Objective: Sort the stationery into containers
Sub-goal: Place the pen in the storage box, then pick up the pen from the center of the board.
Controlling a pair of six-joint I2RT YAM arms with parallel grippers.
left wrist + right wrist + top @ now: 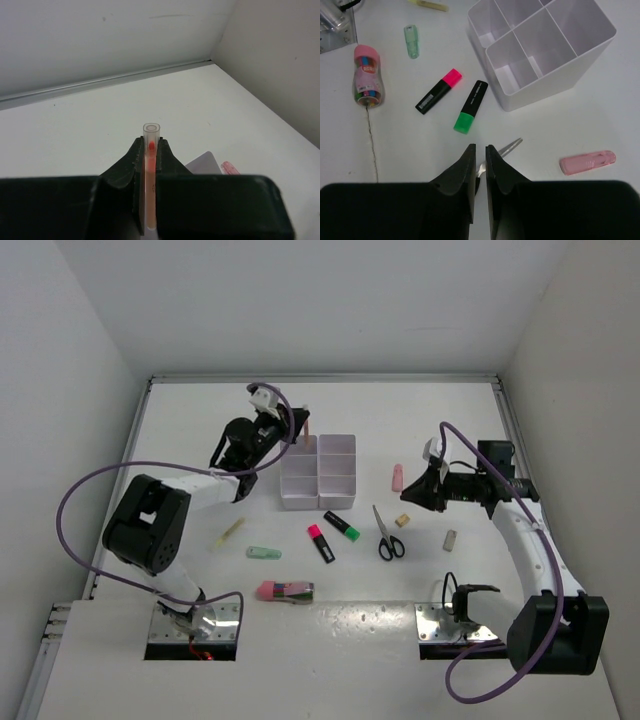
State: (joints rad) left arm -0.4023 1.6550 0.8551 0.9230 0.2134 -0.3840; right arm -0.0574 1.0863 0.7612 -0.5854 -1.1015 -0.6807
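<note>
My left gripper (pixel 292 430) (pixel 151 143) is shut on a thin orange pen (pixel 307 429) (pixel 150 170), held upright at the far left corner of the white organizer tray (pixel 300 502) (pixel 555 80). My right gripper (pixel 428 486) (pixel 480 148) is empty, its jaws almost together, hovering over the scissors (pixel 388 536), whose blade tip (pixel 513 145) shows past the fingers. A pink-ended highlighter (pixel 320 543) (pixel 439 91) and a green-ended highlighter (pixel 342 525) (pixel 471 106) lie in front of the tray. A pink eraser bit (pixel 397 477) (pixel 587 162) lies right of the tray.
A mint bit (pixel 264 553) (pixel 410 41), a yellow pen (pixel 228 533) and a pink-capped clear tub (pixel 286 591) (pixel 366 76) lie at the near left. Two beige bits (pixel 402 521) (pixel 450 539) lie near the scissors. White walls enclose the table on three sides.
</note>
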